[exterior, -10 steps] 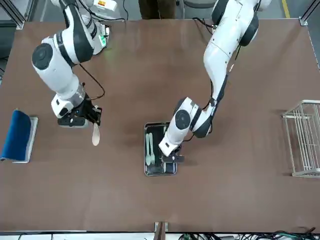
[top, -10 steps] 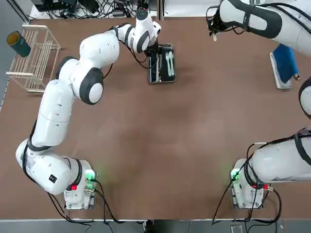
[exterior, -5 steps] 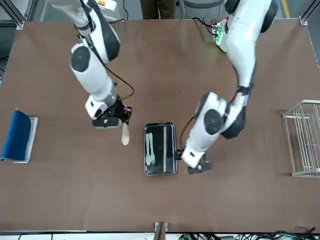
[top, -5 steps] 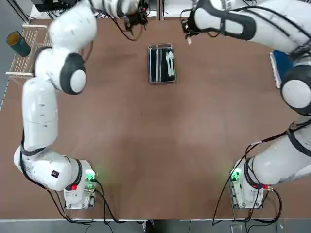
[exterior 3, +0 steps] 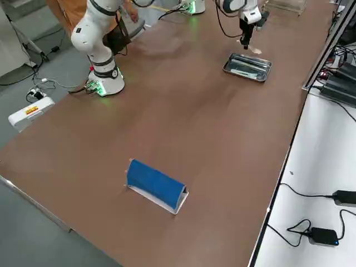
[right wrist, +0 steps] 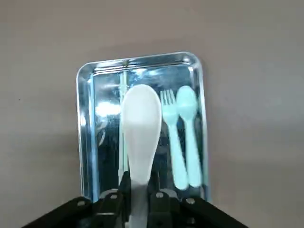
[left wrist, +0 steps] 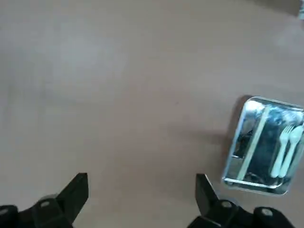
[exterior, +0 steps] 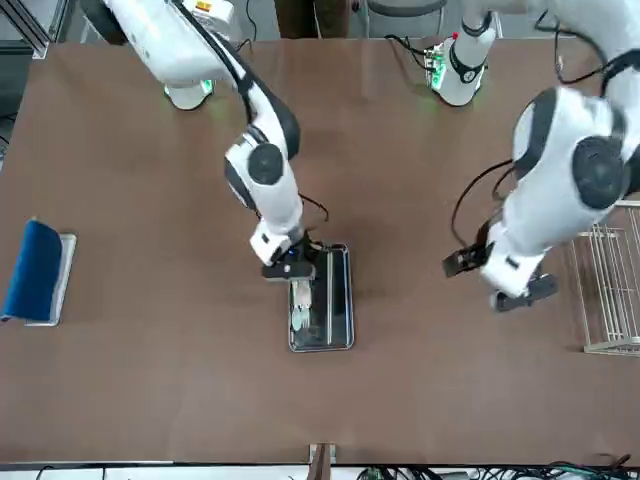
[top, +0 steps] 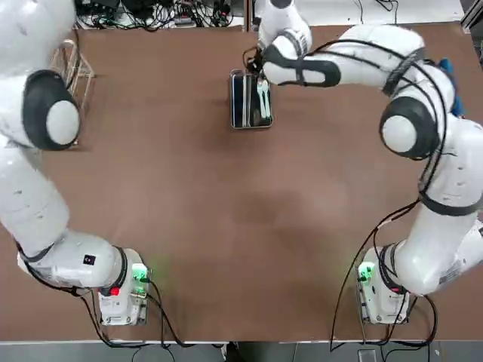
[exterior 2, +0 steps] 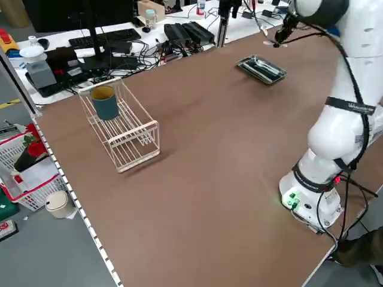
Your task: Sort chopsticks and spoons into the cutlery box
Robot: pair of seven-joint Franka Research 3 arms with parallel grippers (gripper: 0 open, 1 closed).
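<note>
Brown tabletop (top: 241, 211) carries four item groups: one cutlery box (top: 250, 99) at the far centre, one white wire rack (exterior 2: 122, 131) on the robot's left, one blue item on a grey tray (exterior: 38, 272) on the robot's right, and two arm bases at the near edge. One dark teal cup (exterior 2: 105, 103) sits in the wire rack. The cutlery box is a shiny metal tray with a raised rim. Its contents, as the right wrist view shows: one pale fork (right wrist: 171, 142) and one pale spoon (right wrist: 189, 137) lying side by side in one half, and chopsticks (left wrist: 252, 145) lying lengthwise in the other; whether that is one stick or two cannot be told. The right gripper (exterior: 290, 268) is directly above the far end of the box, fingers clamped on the handle of one cream-beige spoon (right wrist: 140, 130), bowl pointing away from the fingers and suspended over the tray. The left gripper (left wrist: 141, 190) hangs above bare table to the left of the box, fingers spread wide and holding nothing.
</note>
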